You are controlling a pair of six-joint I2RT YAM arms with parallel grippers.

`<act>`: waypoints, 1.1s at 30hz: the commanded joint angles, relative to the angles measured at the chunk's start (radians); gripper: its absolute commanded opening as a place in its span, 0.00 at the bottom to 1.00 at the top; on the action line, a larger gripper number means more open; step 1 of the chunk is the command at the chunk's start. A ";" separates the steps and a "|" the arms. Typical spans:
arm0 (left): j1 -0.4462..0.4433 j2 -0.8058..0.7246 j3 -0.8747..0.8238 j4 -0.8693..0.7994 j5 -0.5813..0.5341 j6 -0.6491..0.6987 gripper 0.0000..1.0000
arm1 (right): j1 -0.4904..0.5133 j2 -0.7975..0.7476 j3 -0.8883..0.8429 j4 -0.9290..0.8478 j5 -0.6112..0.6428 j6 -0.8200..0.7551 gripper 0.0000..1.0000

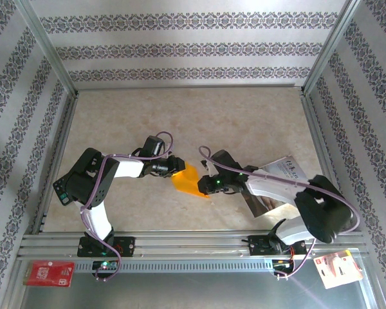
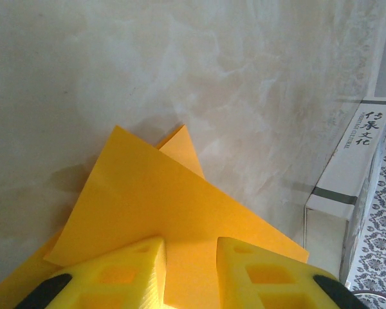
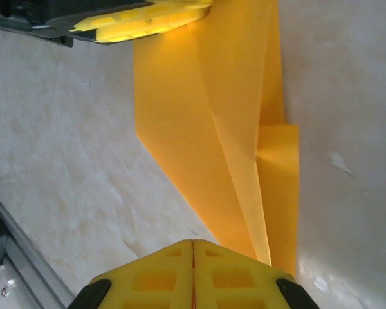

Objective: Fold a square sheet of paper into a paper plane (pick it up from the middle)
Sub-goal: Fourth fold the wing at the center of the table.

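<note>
Currently, the square sheet of paper [image 1: 190, 180] is located left of the printed sheet [image 1: 286, 170], near it but apart. It appears to be lying on the bench [image 1: 180, 116] between the two end effectors. It is partly folded: overlapping layers and one long crease are seen in the right wrist view, and no pointed dart has been formed yet.

The right end effector [image 3: 193, 244], positioned between the paper and the printed sheet, is fully closed, and no part of the paper appears to be pinched at its tips. The left end effector [image 2: 192, 251], on the side of the paper away from the printed sheet, is set partly open. A gap is visible between its fingers [image 2: 132, 270], with the paper edge lying in that gap. Whether any pressure is applied there cannot be determined.

The following faults are judged possible:
- Slippage. With the left jaws not closed on it, the paper may be lost from that side if pulled.
- Tearing. If the arms are drawn apart once both grip it, the thin paper may be torn.
- Skewed crease. If the layers are shifted before pressing, the next fold would be misaligned.
- Collision. The end effectors are close together, so contact may be caused by a small inward move.
</note>
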 commanded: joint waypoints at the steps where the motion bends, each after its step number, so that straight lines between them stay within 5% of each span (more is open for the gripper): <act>1: 0.027 0.049 -0.016 -0.108 -0.064 0.027 0.27 | 0.011 0.079 0.051 -0.003 -0.012 -0.024 0.08; 13: 0.026 0.053 -0.008 -0.118 -0.062 0.033 0.27 | -0.025 0.187 0.050 -0.018 -0.022 -0.068 0.07; 33: 0.026 0.060 -0.006 -0.124 -0.064 0.040 0.27 | -0.055 0.138 -0.060 -0.005 -0.046 -0.050 0.07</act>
